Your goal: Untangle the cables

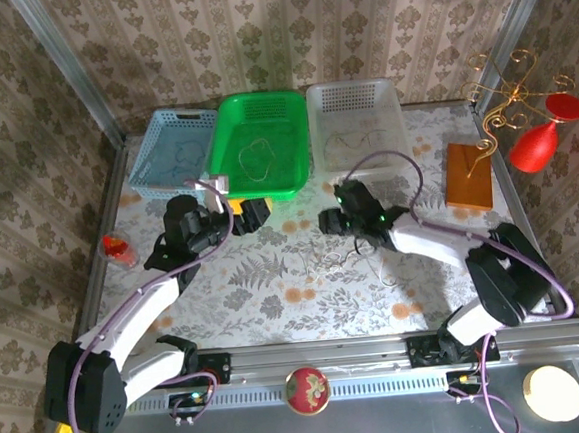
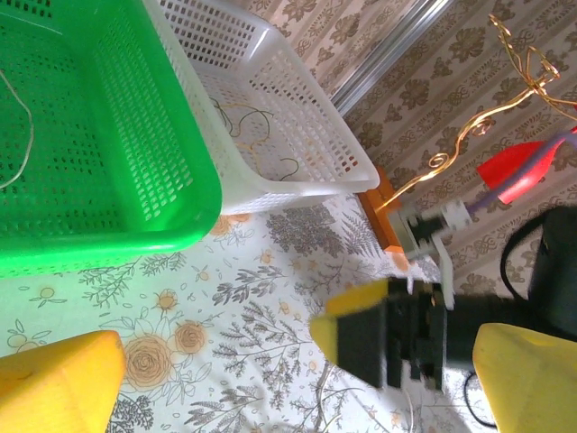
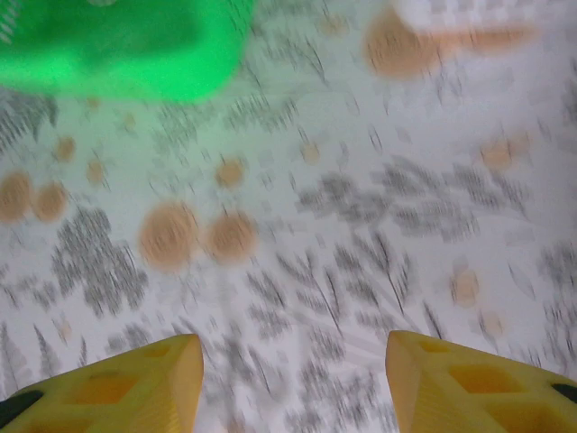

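At least three cables sit binned. Top view: tan cable (image 1: pixel 258 160) in green basket (image 1: pixel 260 97), upper centre; dark cable (image 1: pixel 349 138) in white basket (image 1: pixel 349 84) beside it. Left gripper (image 1: pixel 256 215) spread wide, empty, just below green basket; right gripper (image 1: pixel 332 220) mid-frame. Left wrist: thin whitish cable (image 2: pixel 410 413), bottom right, under right gripper. Right wrist: blurred, jaws apart, nothing between. Likely between picks; next needs a low pinch on that whitish cable.
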